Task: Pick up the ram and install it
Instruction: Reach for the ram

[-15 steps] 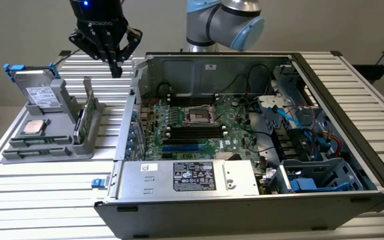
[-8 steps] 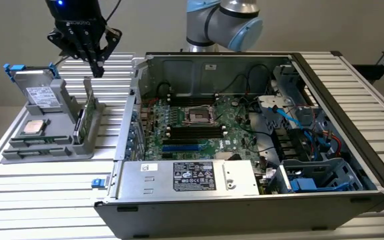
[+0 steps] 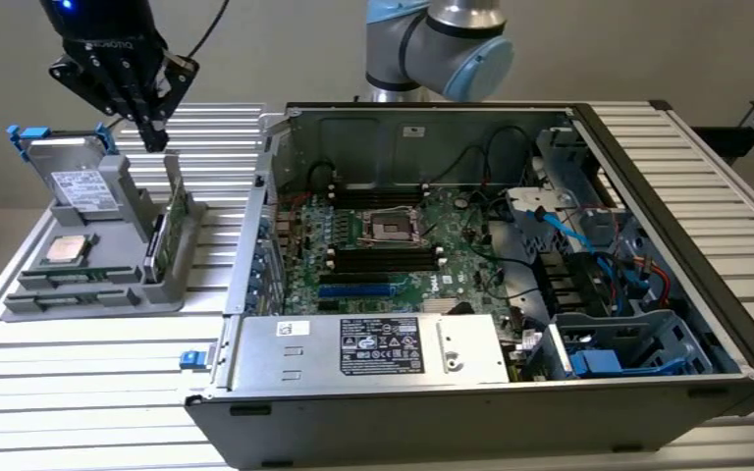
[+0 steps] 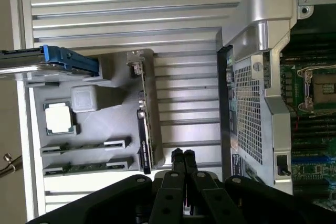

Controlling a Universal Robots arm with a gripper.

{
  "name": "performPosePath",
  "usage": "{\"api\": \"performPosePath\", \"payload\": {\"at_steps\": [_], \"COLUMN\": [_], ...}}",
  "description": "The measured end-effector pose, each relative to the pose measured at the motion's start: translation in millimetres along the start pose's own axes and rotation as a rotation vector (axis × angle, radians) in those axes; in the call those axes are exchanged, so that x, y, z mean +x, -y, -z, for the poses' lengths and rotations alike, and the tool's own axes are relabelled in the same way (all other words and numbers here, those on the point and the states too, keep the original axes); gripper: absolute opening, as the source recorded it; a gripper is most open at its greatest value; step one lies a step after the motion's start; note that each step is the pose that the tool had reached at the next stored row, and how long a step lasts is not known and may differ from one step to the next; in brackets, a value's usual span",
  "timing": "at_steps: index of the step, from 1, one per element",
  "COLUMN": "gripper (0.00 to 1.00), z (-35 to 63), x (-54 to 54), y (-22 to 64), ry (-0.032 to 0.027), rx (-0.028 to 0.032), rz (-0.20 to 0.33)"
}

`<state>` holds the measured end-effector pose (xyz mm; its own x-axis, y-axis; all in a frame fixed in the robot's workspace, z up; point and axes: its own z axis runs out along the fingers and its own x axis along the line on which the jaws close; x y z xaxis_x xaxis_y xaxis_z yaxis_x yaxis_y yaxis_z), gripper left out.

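my gripper (image 3: 152, 132) (image 4: 182, 156) is fully closed, fingers pressed together, holding nothing. it hangs above the far end of the gray tray (image 3: 36, 304) (image 4: 94, 80), clear of everything. in the wrist view the fingertips lie over bare slats of the aluminium table (image 3: 89, 392) (image 4: 184, 98), between the tray and the open computer case (image 3: 691, 196) (image 4: 257, 93). an upright expansion card (image 3: 168, 231) (image 4: 144, 119) stands on edge in the tray just beside the fingertips, between them and the ram (image 3: 66, 294) (image 4: 76, 169). the ram is a green stick seated in a holder slot at the tray's near end, well apart from the gripper. a silver processor chip (image 3: 66, 251) (image 4: 58, 117) lies beside that slot, and a drive with a blue bracket (image 3: 70, 177) (image 4: 52, 59) stands at the tray's far end. inside the case, the motherboard (image 3: 403, 245) lies exposed behind the power supply (image 3: 377, 348).
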<state>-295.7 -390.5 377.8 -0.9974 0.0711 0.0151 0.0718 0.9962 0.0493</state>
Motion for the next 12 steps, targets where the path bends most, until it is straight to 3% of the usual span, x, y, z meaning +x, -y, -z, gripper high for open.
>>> {"api": "performPosePath", "payload": {"at_steps": [12], "gripper": [0.10], "z": [-1.0], "x": [54.2], "y": [3.6], "ry": [-0.0018], "rx": [-0.0099], "rz": [0.000]}}
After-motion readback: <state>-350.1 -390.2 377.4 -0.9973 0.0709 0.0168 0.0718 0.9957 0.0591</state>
